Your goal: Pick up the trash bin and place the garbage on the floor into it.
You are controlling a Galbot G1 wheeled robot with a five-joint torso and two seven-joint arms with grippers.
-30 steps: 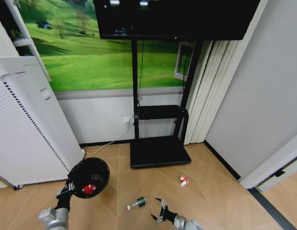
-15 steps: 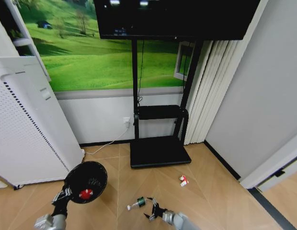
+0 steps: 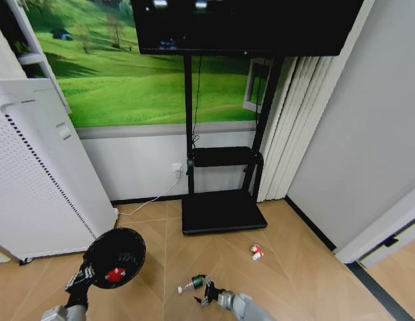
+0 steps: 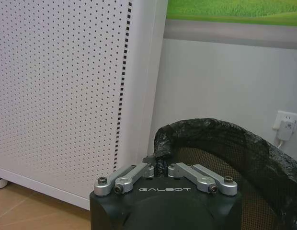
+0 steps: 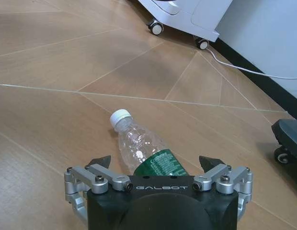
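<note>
My left gripper (image 3: 82, 279) is shut on the rim of the black trash bin (image 3: 116, 257) and holds it off the floor at the lower left, tilted with its mouth toward me. A red piece of garbage (image 3: 115, 274) lies inside. In the left wrist view the gripper (image 4: 160, 168) pinches the bag-lined rim of the bin (image 4: 211, 128). A clear bottle with a green label (image 3: 193, 283) lies on the floor. My right gripper (image 3: 209, 294) is low beside it, open (image 5: 154, 162), its fingers on either side of the bottle (image 5: 139, 141). A red-and-white packet (image 3: 256, 251) lies farther right.
A tall white perforated appliance (image 3: 33, 180) stands on the left, close to the bin. The black TV stand base (image 3: 221, 210) sits at the wall ahead, with a white cable (image 3: 150, 204) running to a socket. A grey wall closes the right side.
My right gripper has slid left across the floor, up to the bottle. The left arm has carried the bin a little left and down.
</note>
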